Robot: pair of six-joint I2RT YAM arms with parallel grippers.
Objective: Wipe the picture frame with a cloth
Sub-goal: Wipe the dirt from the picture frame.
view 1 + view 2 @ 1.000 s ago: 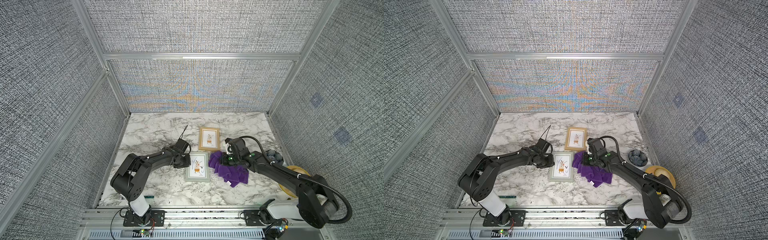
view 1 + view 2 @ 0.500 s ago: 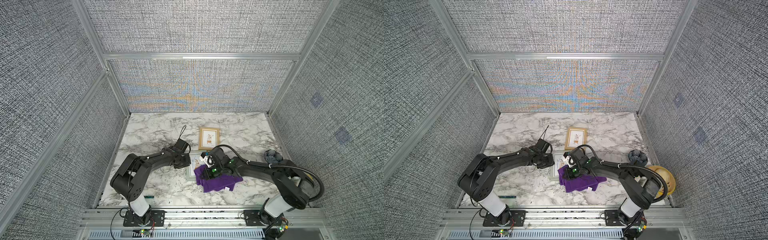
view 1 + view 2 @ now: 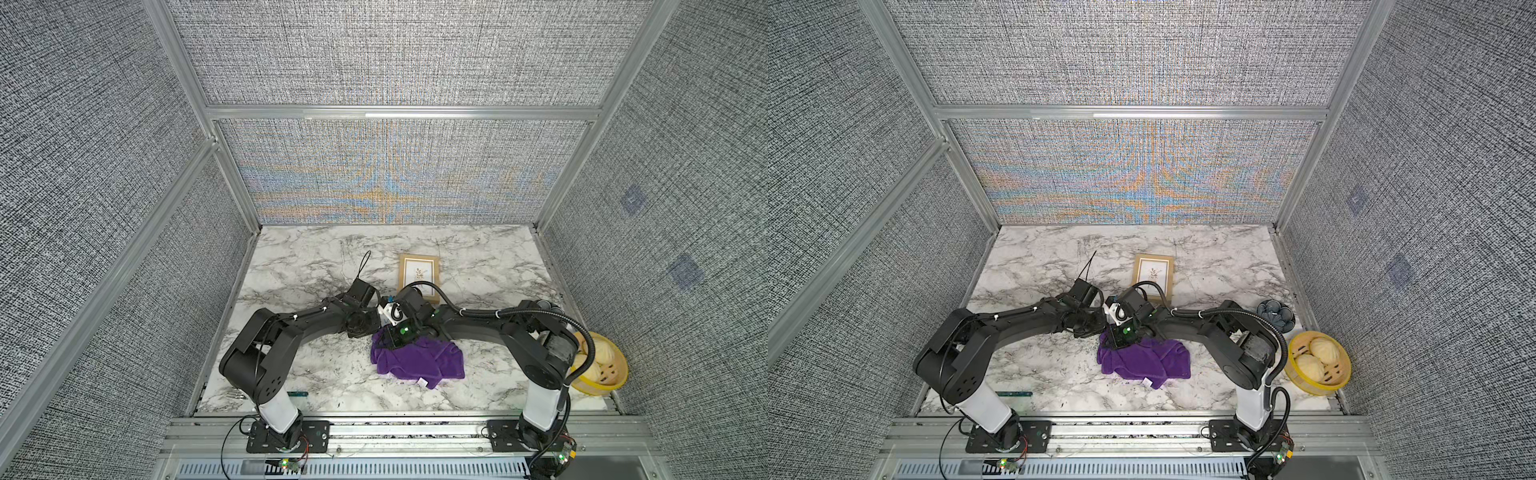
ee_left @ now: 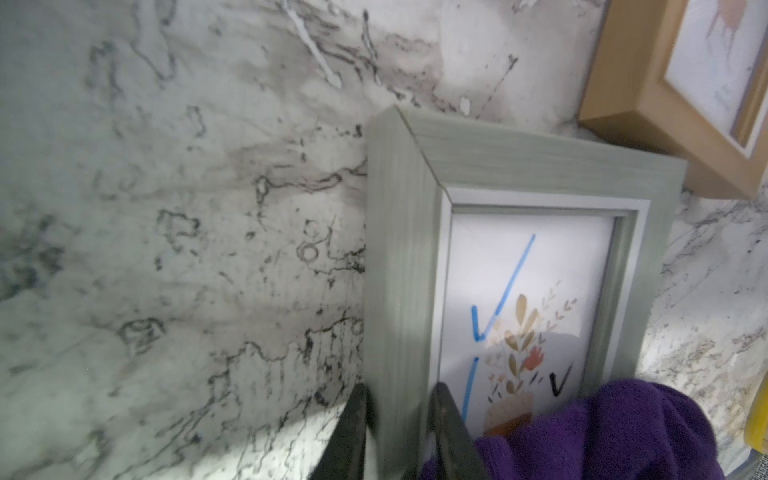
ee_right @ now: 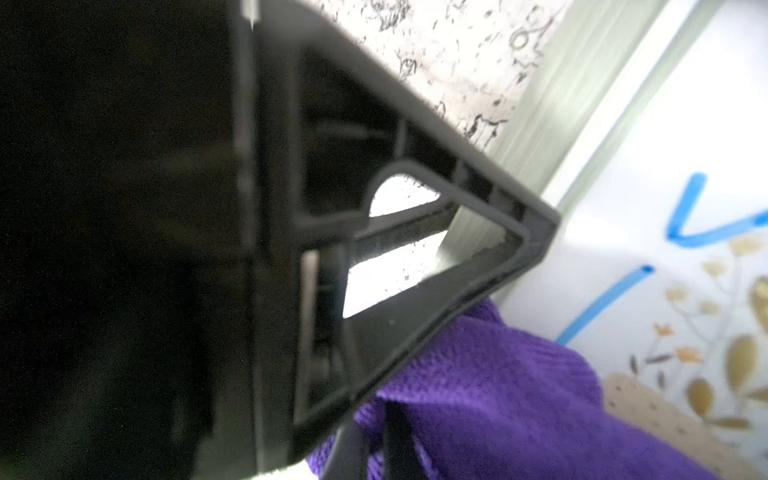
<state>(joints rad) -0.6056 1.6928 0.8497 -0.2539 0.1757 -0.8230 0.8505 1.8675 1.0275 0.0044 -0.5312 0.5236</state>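
A grey-green picture frame (image 4: 519,166) with a flower print, marked with blue and black strokes, lies flat on the marble table. My left gripper (image 4: 399,395) is shut on its side rail, one finger outside and one inside. The purple cloth (image 3: 419,359) is bunched over the frame's near end (image 4: 602,432) and trails to the right on the table. My right gripper (image 5: 374,436) is shut on a fold of the cloth (image 5: 498,395), right beside the left gripper's finger (image 5: 478,232). In both top views the arms and the cloth (image 3: 1144,359) hide most of the frame.
A wooden picture frame (image 3: 419,276) lies just behind, its corner close to the grey one (image 4: 665,104). A yellow steamer basket (image 3: 1343,374) with buns and a dark blue dish (image 3: 1275,313) stand at the right edge. A teal object (image 3: 297,393) lies front left.
My right gripper has dragged the cloth leftward from beside the grey frame onto it. My left gripper has stayed on the frame's side.
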